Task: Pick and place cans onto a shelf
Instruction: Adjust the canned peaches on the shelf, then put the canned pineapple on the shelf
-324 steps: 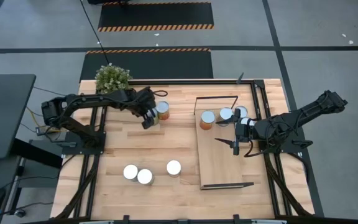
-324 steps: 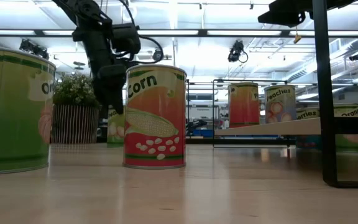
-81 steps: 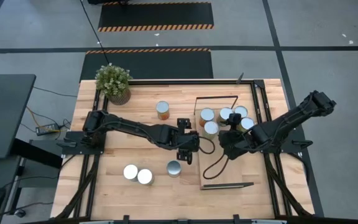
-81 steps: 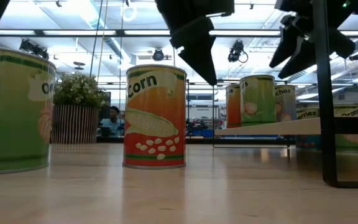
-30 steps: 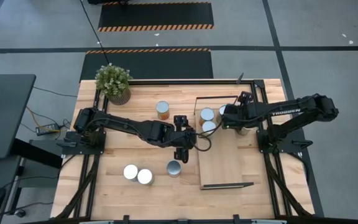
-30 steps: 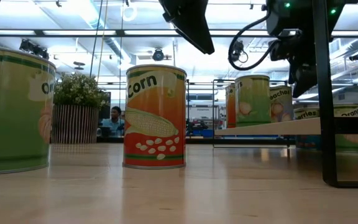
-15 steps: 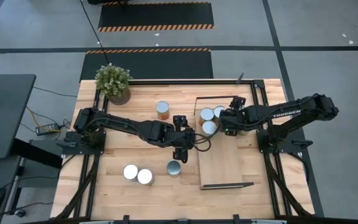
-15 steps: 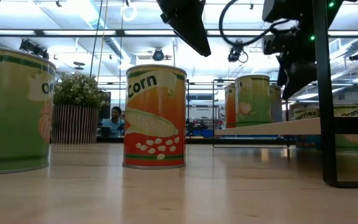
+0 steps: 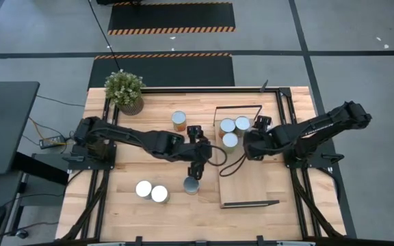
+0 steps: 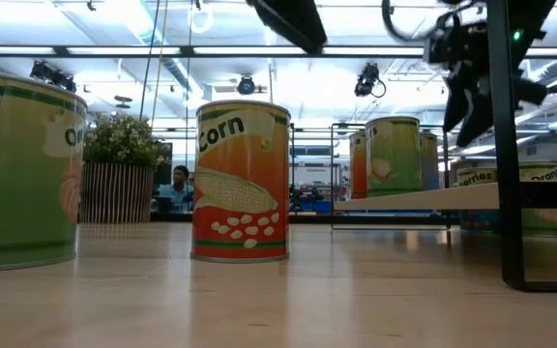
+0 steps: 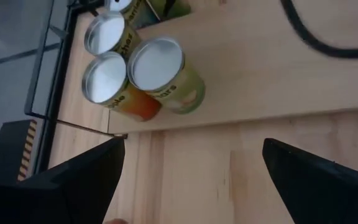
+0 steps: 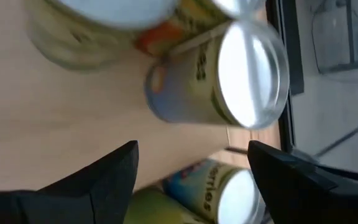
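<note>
Three small cylindrical silver-topped tins [image 9: 232, 130] stand clustered at the far end of the long light-wood shelf with black metal frame ends [image 9: 243, 181], while one tin [image 9: 178, 121] stands alone on the wooden bench [image 9: 128, 171] at the far middle, a lone tin [image 9: 191, 185] sits near the shelf's left edge and a touching pair [image 9: 150, 191] sits at the near left. The left end effector [image 9: 198, 152] hangs released, fingers spread, above the bench between the lone near tin and the shelf. The right end effector [image 9: 250, 145] hovers released over the shelf just right of the clustered tins, holding nothing.
</note>
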Robot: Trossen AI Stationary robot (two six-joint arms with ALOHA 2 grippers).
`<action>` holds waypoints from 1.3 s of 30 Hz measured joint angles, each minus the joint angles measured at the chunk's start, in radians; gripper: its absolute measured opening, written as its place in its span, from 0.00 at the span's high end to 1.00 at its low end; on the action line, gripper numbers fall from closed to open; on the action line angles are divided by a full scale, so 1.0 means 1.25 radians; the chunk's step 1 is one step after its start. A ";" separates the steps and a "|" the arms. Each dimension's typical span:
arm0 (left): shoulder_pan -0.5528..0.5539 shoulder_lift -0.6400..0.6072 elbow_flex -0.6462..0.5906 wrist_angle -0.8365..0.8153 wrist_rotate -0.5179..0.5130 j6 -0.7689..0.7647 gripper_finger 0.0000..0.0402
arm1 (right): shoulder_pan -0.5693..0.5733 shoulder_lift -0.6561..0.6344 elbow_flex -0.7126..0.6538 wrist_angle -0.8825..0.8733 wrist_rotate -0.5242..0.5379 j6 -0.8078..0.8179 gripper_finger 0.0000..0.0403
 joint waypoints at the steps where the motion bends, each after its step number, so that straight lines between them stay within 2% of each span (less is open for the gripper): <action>1: -0.001 -0.006 -0.009 0.007 -0.002 0.000 0.04 | 0.012 0.000 0.011 0.000 0.001 0.001 0.23; 7: 0.000 -0.050 -0.164 0.076 0.001 -0.003 0.04 | 0.075 0.000 0.085 0.025 0.006 -0.007 0.23; 13: 0.025 -0.140 -0.268 0.095 0.027 -0.034 0.04 | 0.118 0.000 0.097 0.176 0.008 -0.088 0.23; 18: 0.078 -0.242 -0.380 0.126 0.043 -0.066 0.04 | 0.156 0.000 0.097 0.275 0.057 -0.143 0.23; 23: 0.177 -0.331 -0.507 0.180 0.074 -0.104 0.04 | 0.185 0.000 0.097 0.363 0.104 -0.210 0.23; 27: 0.280 -0.361 -0.587 0.193 0.129 -0.161 0.04 | 0.193 0.000 0.097 0.404 0.110 -0.234 0.23; 31: 0.378 -0.360 -0.646 0.198 0.186 -0.167 0.04 | 0.193 0.000 0.097 0.408 0.110 -0.234 0.23; 34: 0.441 -0.348 -0.685 0.242 0.193 -0.157 0.04 | 0.188 0.000 0.097 0.415 0.110 -0.237 0.23; 39: 0.497 -0.332 -0.721 0.339 0.250 -0.076 0.04 | 0.183 0.000 0.096 0.422 0.113 -0.247 0.23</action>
